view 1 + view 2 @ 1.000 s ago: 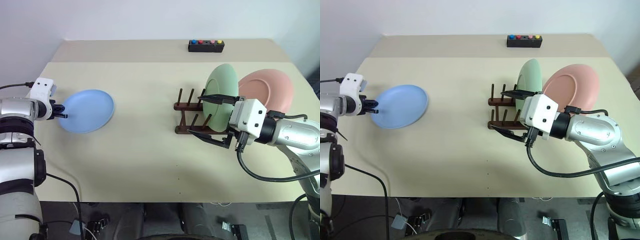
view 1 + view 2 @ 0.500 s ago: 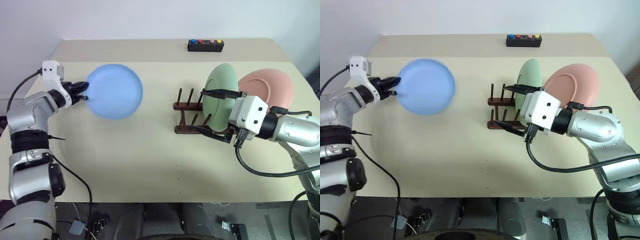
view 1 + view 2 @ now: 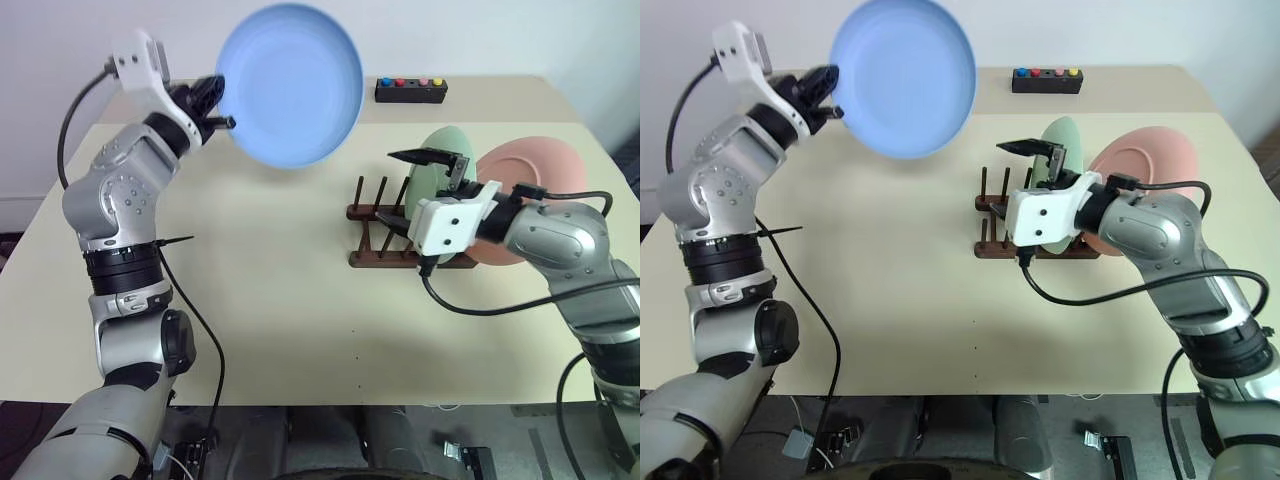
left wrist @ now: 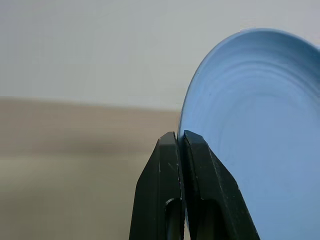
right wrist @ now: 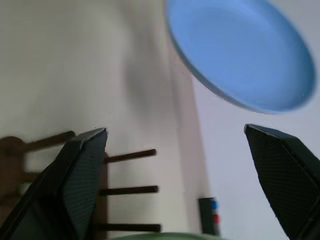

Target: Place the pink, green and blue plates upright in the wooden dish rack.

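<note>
From the head views, the left gripper [image 3: 222, 105] pinches the rim of the light blue round plate [image 3: 290, 82], held high above the table [image 3: 250, 290], well apart from the dark wooden dish rack [image 3: 385, 238]. The right gripper [image 3: 425, 205] turns away from the racked mint green plate [image 3: 432, 180] and salmon pink plate [image 3: 545, 175]. The left wrist view shows the fingers [image 4: 200, 200] clamped narrow on the rim. In the right wrist view, fingers [image 5: 75, 175] spread wide before empty pegs; lower edge-first between them.

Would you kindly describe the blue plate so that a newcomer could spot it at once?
Start at the beige table and look above its far left part, where the left hand is raised. The blue plate is pinched there by its rim, tilted up in the air. The green plate and pink plate stand at the wooden dish rack.
</note>
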Controlling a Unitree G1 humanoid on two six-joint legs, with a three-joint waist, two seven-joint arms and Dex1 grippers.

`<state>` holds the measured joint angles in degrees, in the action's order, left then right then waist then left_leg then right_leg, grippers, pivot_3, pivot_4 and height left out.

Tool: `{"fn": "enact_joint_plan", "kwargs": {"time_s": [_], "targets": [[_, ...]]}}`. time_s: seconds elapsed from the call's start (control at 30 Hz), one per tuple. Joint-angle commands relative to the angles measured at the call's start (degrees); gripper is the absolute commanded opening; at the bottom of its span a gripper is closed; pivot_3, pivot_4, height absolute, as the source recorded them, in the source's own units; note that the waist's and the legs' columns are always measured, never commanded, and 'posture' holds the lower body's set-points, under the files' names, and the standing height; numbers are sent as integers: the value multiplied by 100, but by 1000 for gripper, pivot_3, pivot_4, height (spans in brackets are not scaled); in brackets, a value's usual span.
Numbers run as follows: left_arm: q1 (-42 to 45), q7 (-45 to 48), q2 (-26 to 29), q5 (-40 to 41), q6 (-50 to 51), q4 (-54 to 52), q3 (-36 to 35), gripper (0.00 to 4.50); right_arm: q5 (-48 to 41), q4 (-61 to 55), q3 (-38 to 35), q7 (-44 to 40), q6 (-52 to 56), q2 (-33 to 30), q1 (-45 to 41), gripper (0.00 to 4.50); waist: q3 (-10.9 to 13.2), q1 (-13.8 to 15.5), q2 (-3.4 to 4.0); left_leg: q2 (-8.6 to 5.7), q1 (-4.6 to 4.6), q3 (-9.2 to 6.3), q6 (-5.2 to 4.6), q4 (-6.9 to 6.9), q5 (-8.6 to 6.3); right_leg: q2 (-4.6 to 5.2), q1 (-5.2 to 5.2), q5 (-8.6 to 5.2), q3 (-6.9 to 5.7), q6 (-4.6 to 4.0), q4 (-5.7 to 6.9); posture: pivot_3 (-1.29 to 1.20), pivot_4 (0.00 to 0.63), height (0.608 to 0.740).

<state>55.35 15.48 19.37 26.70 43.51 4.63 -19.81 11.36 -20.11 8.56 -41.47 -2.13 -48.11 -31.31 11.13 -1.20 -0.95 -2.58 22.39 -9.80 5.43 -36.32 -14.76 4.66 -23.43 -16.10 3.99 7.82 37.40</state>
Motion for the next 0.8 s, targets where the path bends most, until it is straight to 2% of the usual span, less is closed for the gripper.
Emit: {"fn": "enact_joint_plan", "kwargs": {"time_s": [0.03, 0.3, 0.57, 0.6, 0.67, 0.8], "targets": [[276, -382, -192, 125, 56, -540, 80, 15, 671, 68, 179, 257, -442, 118, -423, 4500, 0, 10, 0, 0, 0, 0, 1, 1, 1, 0, -1, 0, 0, 0, 0, 0, 150, 740], [215, -667, -450, 71, 141, -1061, 530, 15, 1986, 447, 559, 843, -1078, 497, -911, 4500, 0, 17, 0, 0, 0, 1, 4, 4, 2, 0, -2, 1, 1, -1, -3, 0, 150, 740], [112, -755, -697, 145, 242, -1288, 694, 15, 2735, 857, 825, 992, -1148, 903, -1175, 4500, 0, 0, 0, -1, 0, 1, 5, 4, 3, -1, -2, 2, 1, -2, -3, 0, 150, 740], [103, -765, -722, 175, 268, -1309, 684, 0, 2797, 908, 836, 1009, -1137, 939, -1184, 3941, 0, 3, 0, -1, 0, 1, 5, 5, 3, -1, -2, 2, 1, -2, -3, 0, 150, 740], [83, -768, -730, 210, 303, -1352, 689, 0, 2858, 970, 834, 1026, -1140, 989, -1182, 3180, 0, 4, 0, -1, 0, 1, 5, 5, 3, -1, -2, 2, 1, -2, -4, 0, 150, 740], [18, -757, -717, 272, 358, -1438, 704, 0, 2908, 992, 828, 1035, -1228, 1010, -1134, 1056, 0, 4, 0, -1, 0, 1, 5, 5, 3, -1, -2, 2, 1, -2, -4, 0, 150, 740]]}}
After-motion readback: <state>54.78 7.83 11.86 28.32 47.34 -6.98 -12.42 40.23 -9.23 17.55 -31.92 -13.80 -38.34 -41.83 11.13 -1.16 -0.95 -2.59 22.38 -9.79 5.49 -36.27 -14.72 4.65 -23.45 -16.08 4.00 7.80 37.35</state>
